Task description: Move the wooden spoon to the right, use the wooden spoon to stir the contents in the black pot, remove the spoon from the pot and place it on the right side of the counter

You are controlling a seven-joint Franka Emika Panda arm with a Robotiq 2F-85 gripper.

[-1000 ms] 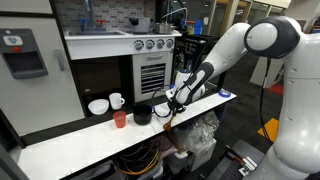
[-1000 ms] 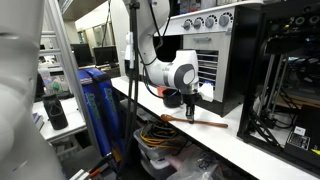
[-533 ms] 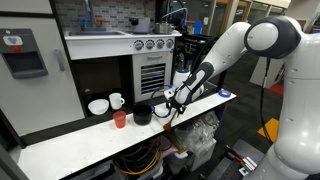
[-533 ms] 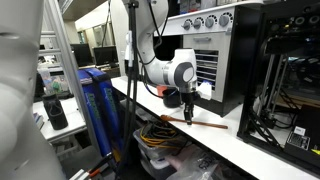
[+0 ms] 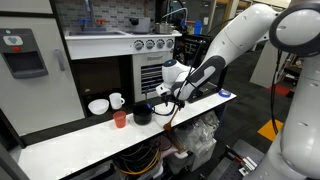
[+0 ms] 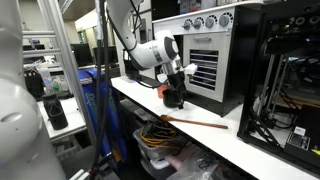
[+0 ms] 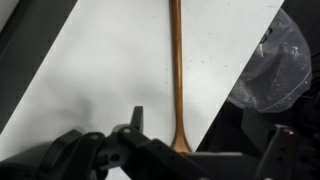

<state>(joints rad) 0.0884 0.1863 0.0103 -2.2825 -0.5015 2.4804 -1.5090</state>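
Flanking the black pot (image 5: 143,116) sits a red cup (image 5: 120,120) (white mug (image 5: 117,100) near).

Claw (image 5: 166,96) hung just up and beside the pot (image 5: 143,116) on the desk (image 5: 70,145), red cup (image 5: 120,120) next to it, mug (image 5: 116,100) behind.

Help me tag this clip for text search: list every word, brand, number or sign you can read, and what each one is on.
No text is readable in any view.
The dials on the oven front: any markings are too small to read.
The white box at the left: it has a reddish mark, too blurred to read.
The wooden spoon and the counter: no lettering visible.
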